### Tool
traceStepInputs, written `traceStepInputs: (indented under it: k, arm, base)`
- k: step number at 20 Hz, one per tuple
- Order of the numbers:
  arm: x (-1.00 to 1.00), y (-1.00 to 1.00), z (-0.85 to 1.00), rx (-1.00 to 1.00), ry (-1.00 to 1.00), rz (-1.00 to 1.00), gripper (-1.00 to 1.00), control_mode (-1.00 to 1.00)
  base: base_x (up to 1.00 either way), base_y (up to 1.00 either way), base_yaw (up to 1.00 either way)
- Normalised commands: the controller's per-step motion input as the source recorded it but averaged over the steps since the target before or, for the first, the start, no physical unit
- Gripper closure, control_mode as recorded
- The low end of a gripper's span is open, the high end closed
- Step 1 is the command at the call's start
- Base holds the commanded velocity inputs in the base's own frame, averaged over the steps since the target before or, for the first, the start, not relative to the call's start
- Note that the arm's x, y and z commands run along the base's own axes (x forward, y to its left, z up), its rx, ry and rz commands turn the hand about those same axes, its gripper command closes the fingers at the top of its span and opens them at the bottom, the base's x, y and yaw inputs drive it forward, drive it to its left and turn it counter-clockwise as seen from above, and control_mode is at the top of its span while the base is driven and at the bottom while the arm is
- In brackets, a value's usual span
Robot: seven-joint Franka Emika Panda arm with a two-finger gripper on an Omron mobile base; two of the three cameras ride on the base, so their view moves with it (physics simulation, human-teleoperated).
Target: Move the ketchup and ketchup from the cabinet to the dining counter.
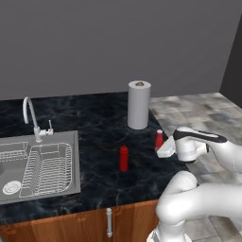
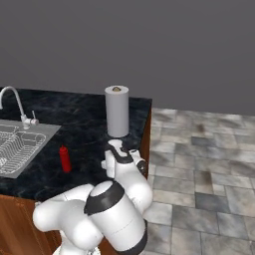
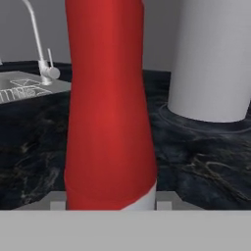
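Note:
Two ketchup bottles are on the black marble dining counter [image 1: 94, 123]. The all-red ketchup [image 1: 124, 158] [image 2: 64, 158] stands upright and alone between the sink and the counter's right end. The pale-capped ketchup [image 1: 159, 139] is upright near that right end, with my gripper [image 1: 160, 146] shut on its lower body from the right. In the hand view its red body [image 3: 108, 108] rises between my two fingertips, and my gripper [image 3: 111, 201] holds it near its base. I cannot tell whether its base rests on the counter. The cabinet is under the counter.
A tall paper towel roll [image 1: 139, 104] [image 2: 117, 110] [image 3: 215, 59] stands just behind the held bottle. A steel sink [image 1: 38, 165] with a tap [image 1: 30, 116] is at the left. The counter ends right of my hand, beside grey stone tiles [image 1: 198, 111].

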Motion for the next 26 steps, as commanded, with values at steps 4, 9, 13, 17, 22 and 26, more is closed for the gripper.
traceStepInputs:
  k: [4, 9, 13, 17, 22, 26]
  arm:
    - [0.00, 0.00, -0.21, 0.00, 0.00, 0.00, -1.00, -1.00]
    - [0.00, 0.00, -0.24, 0.00, 0.00, 0.01, -1.00, -1.00]
    - [-0.01, 0.00, -0.11, 0.00, -0.01, 0.03, -1.00, -1.00]
    - [-0.11, 0.00, 0.00, 0.00, -0.09, 0.03, -1.00, -1.00]
    - [-0.24, -0.03, 0.08, 0.00, -0.07, 0.00, -1.00, -1.00]
    - [-0.35, -0.01, 0.38, 0.00, -0.01, 0.00, -1.00, -1.00]
  base:
    - [0.00, 0.00, 0.00]
    - [0.00, 0.00, 0.00]
    - [0.00, 0.00, 0.00]
    - [0.00, 0.00, 0.00]
    - [0.00, 0.00, 0.00]
    - [0.00, 0.00, 0.00]
